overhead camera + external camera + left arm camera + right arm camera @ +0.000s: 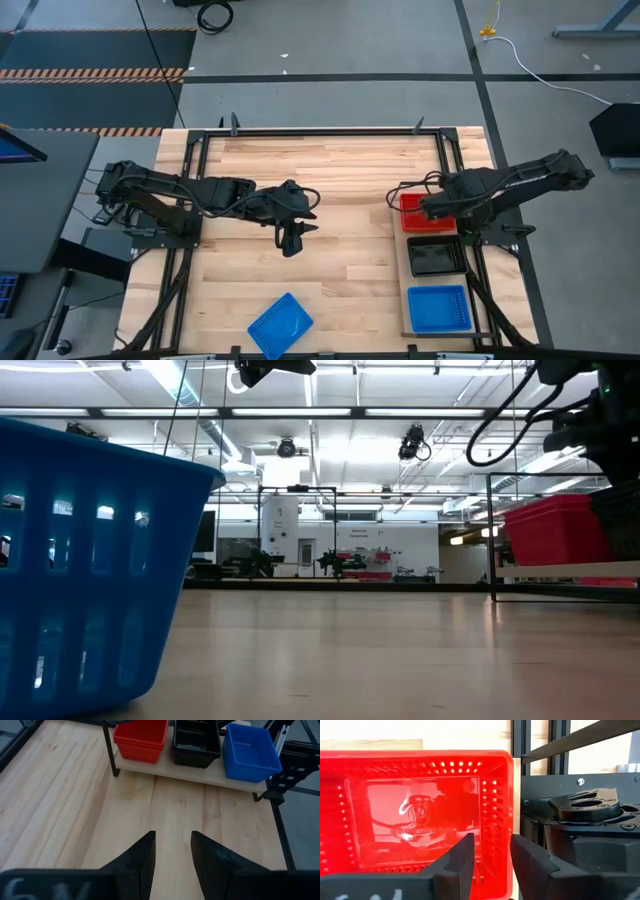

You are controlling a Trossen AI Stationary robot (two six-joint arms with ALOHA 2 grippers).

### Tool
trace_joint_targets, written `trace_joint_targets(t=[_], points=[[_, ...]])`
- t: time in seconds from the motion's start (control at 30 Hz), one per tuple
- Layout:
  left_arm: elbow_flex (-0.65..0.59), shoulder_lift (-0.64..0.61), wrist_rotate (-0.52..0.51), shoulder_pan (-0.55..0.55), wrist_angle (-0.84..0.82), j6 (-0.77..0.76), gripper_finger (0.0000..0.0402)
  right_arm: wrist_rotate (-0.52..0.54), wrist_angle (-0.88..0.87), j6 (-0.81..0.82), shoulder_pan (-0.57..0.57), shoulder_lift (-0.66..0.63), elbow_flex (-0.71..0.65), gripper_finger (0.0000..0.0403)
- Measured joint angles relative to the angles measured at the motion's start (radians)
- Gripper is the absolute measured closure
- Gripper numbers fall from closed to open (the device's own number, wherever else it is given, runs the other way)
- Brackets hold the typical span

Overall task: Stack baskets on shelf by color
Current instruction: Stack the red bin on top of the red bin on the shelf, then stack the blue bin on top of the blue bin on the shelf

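Four basket spots were visible, three on the shelf and one loose. Tabletop (330,190) filled the middle of the high view, pale planks in a black frame. Shelf (404,285) ran along the right edge of the table in that view, carrying in a row a red basket stack (412,205) uppermost in the frame, a black basket stack (437,257) in the middle and a blue basket on the shelf (440,308) lowest. How many baskets sat nested in each stack could not be counted. Loose blue basket (281,324) lay tilted on the tabletop at the lower centre of the high view, well apart from the shelf; in the low view it took up the left side of the frame.

Right gripper (490,857) was over the near right edge of the red stack, at the right of the high view. Its fingers (462,860) stood apart with a clear gap, nothing between them; the red rim showed just beyond them.

Left gripper (291,240) hung over bare tabletop at the centre of the high view, higher in the frame than the loose blue basket and well left of the shelf. Its fingers (142,857) stood parted and empty.
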Motion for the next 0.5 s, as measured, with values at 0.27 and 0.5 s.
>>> trace_joint_targets(t=[0.27, 0.5], points=[[0.000, -0.001, 0.000, -0.042, -0.054, -0.005, 0.0271, -0.060, -0.002, -0.034, 0.005, -0.013, 0.022, 0.0260], [0.000, -0.026, 0.033, -0.101, -0.216, -0.129, 0.0271, -0.009, 0.000, -0.167, 0.040, -0.013, 0.189, 0.0260]])
